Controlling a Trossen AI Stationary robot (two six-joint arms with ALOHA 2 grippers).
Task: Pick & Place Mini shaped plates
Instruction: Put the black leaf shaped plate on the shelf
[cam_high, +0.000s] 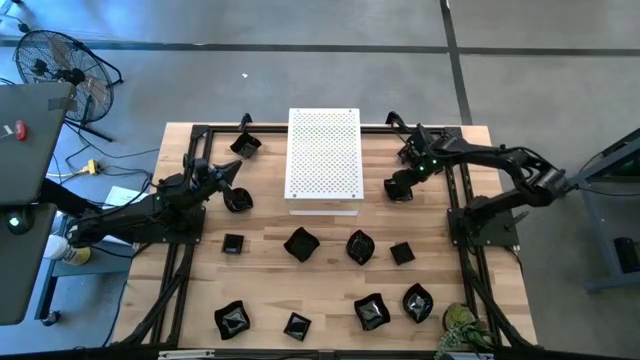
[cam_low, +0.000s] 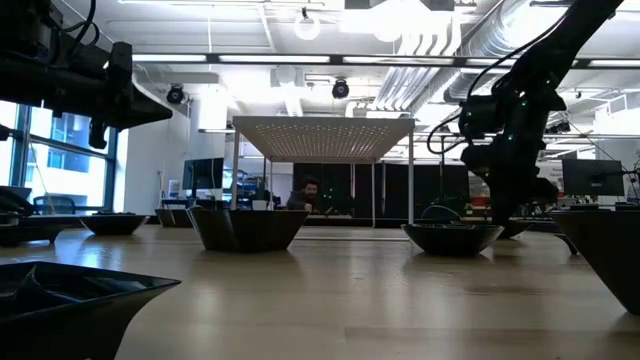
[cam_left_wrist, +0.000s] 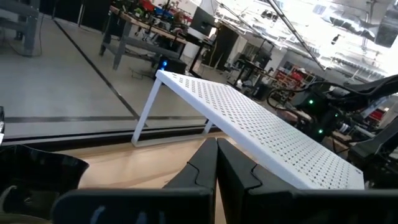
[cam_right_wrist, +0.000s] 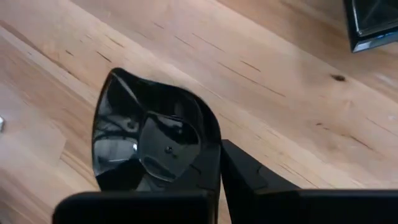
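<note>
The pale wooden desk (cam_high: 330, 285) is strewn with mini shaped plates (cam_high: 300, 243) around a white perforated board (cam_high: 322, 155), and an open workshop with ceiling ducts is seen behind. The right tool (cam_right_wrist: 219, 163) is pinched on one plate's rim (cam_right_wrist: 208, 149) beside the board; the left tool (cam_left_wrist: 217, 163) is pressed together, empty, above the desk's left side.

The left arm is lying low along the 9 o'clock side, reaching toward 2 o'clock, its left claw (cam_high: 232, 172) sitting with fingers (cam_left_wrist: 208, 163) pressed together and nothing between them. The right arm is coming in from the 3 o'clock side, elbow bent, forearm stretching toward 9 o'clock and wrist tipping down. Its right claw (cam_high: 398, 187) is pointing at the table, fingers (cam_right_wrist: 239, 168) nearly meeting and pinching the rim of a plate (cam_right_wrist: 152, 140). In the low view this claw (cam_low: 497, 215) is hanging down.
</note>
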